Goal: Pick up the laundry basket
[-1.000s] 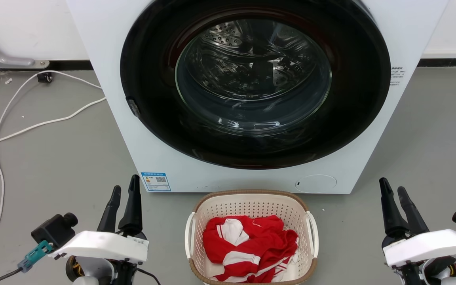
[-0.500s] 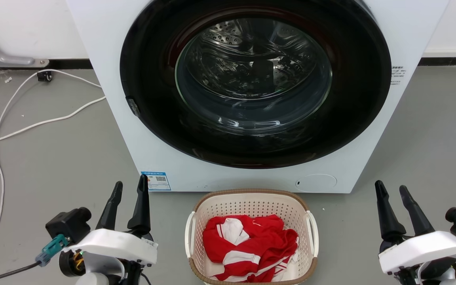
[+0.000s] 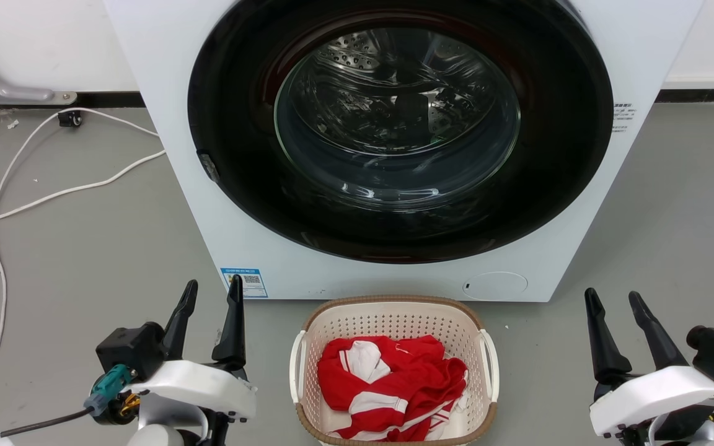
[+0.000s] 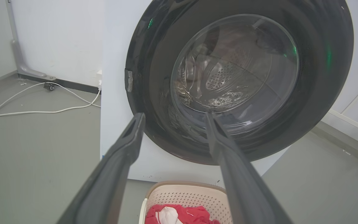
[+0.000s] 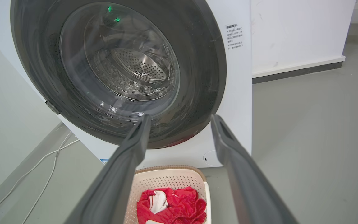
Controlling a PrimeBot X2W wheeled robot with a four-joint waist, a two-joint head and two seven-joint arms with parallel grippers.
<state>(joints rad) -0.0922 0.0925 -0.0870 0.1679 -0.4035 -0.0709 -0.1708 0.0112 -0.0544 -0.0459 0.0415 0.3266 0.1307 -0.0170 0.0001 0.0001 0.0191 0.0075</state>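
The laundry basket (image 3: pixel 394 319), cream with perforated walls and a brown rim, stands on the grey floor just in front of the washing machine, holding red and white clothing (image 3: pixel 391 387). Its white handles sit on its left and right sides. My left gripper (image 3: pixel 212 290) hangs open to the basket's left, apart from it. My right gripper (image 3: pixel 612 299) hangs open to its right, also apart. The left wrist view shows the basket (image 4: pixel 194 196) low between my fingers, and the right wrist view shows the basket (image 5: pixel 169 179) low at centre.
A white front-loading washing machine (image 3: pixel 177 124) with a shut dark round door (image 3: pixel 397 124) stands right behind the basket. White cables (image 3: pixel 53 186) lie on the floor at the left. Open grey floor lies on both sides of the basket.
Both grippers have stayed fully open. The left gripper has shifted right toward the basket, and the right one has sunk slightly and edged left. The basket has not moved.
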